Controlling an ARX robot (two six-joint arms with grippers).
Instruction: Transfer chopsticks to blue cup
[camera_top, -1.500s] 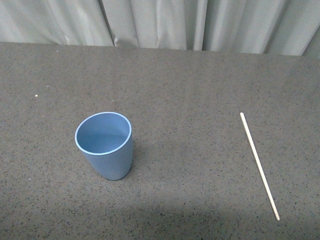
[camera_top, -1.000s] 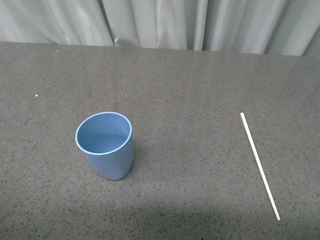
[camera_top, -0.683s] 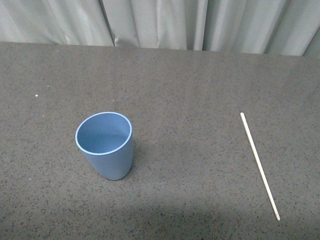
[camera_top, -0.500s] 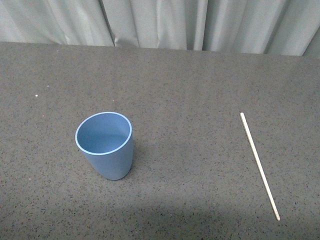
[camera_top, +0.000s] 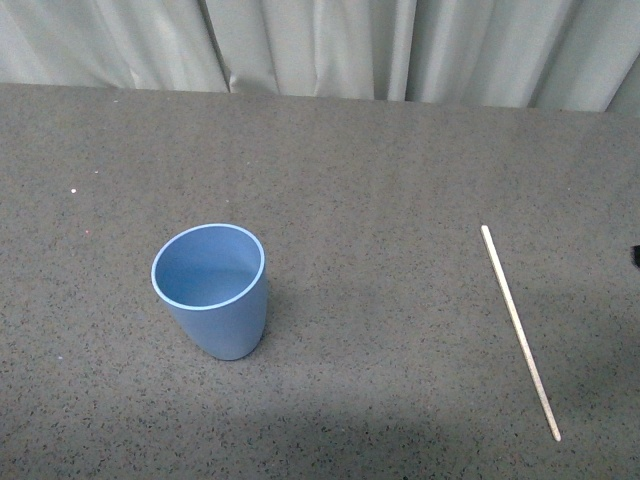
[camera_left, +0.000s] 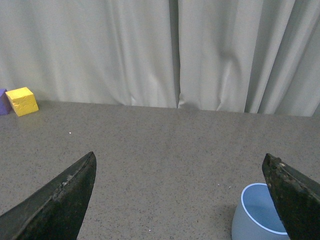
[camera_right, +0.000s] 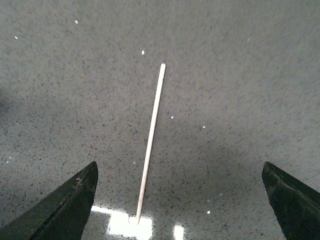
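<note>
The blue cup (camera_top: 211, 288) stands upright on the dark speckled table, left of centre, and nothing shows inside it. A thin pale chopstick (camera_top: 519, 331) lies flat on the table at the right, apart from the cup. In the right wrist view the chopstick (camera_right: 150, 138) lies on the table below my open right gripper (camera_right: 179, 175), nearer one finger, untouched. My left gripper (camera_left: 179, 172) is open and holds nothing; the blue cup (camera_left: 260, 212) shows beside one of its fingers. A small dark bit of the right arm (camera_top: 636, 255) shows at the frame's right edge.
A pale curtain (camera_top: 320, 45) hangs behind the table's far edge. In the left wrist view a yellow block (camera_left: 22, 100) and a purple one (camera_left: 3, 101) sit by the curtain at the far side of the table.
A dark bit of the right arm has come into the front view at the right edge. The cup and the chopstick lie where they were.
</note>
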